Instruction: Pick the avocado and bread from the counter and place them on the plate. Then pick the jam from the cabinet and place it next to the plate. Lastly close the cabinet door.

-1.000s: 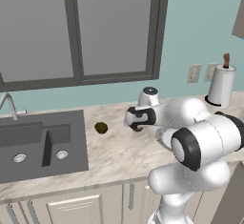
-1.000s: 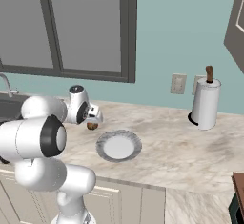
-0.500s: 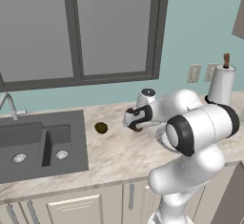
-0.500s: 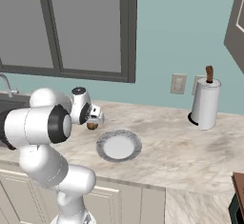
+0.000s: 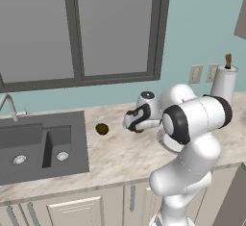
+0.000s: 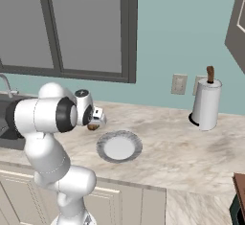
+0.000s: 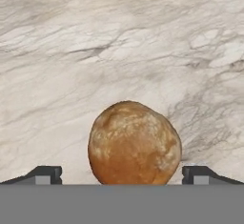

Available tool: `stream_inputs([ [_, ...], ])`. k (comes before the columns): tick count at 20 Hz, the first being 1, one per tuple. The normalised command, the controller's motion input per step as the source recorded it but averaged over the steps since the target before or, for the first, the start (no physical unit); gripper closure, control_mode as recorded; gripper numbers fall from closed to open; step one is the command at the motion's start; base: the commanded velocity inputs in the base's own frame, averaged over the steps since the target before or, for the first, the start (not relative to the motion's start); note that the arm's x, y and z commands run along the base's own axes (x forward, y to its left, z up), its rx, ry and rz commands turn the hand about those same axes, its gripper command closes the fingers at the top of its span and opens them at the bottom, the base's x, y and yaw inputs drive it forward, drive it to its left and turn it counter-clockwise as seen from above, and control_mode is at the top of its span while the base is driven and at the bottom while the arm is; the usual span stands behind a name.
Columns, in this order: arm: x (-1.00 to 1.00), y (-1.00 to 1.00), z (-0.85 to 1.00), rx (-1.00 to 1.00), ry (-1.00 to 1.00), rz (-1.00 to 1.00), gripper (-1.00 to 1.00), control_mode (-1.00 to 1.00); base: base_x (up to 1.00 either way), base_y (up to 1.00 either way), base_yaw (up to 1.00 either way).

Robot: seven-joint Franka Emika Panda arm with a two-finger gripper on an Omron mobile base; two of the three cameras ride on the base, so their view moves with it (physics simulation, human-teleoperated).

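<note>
The task is judged to be at its first pick, with nothing yet delivered. Nearest, the plate (image 6: 118, 147) is seen bare, a little in from the front edge of the counter (image 6: 191, 147). Just behind it the gripper (image 7: 121, 173) is held wide open with the bread (image 7: 135, 143) framed between its fingertips (image 7: 45, 174), not yet clamped. The avocado (image 5: 102, 129) lies untouched farther along, beside the sink (image 5: 41, 143). Both foods remain to be plated; the jam and the cabinet door are still to be dealt with.
</note>
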Motion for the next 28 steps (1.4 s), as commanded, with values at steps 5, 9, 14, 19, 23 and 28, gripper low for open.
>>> stream_inputs([
  [5, 0.19, 0.00, -0.16, 0.00, 0.00, 0.00, -1.00, -1.00, 0.00, 0.00, 0.00],
  [9, 0.15, 0.00, -0.19, 0.00, 0.00, 0.00, -1.00, -1.00, 0.00, 0.00, 0.00],
  [14, 0.10, 0.00, -0.29, 0.00, 0.00, 0.00, 1.00, -1.00, 0.00, 0.00, 0.00],
  [19, 0.00, 0.00, -0.28, 0.00, 0.00, 0.00, 1.00, -1.00, 0.00, 0.00, 0.00],
  [23, 0.00, 0.00, -0.02, 0.00, 0.00, 0.00, 1.00, -1.00, 0.00, 0.00, 0.00],
  [28, 0.00, 0.00, 0.16, 0.00, 0.00, 0.00, 1.00, -1.00, 0.00, 0.00, 0.00],
])
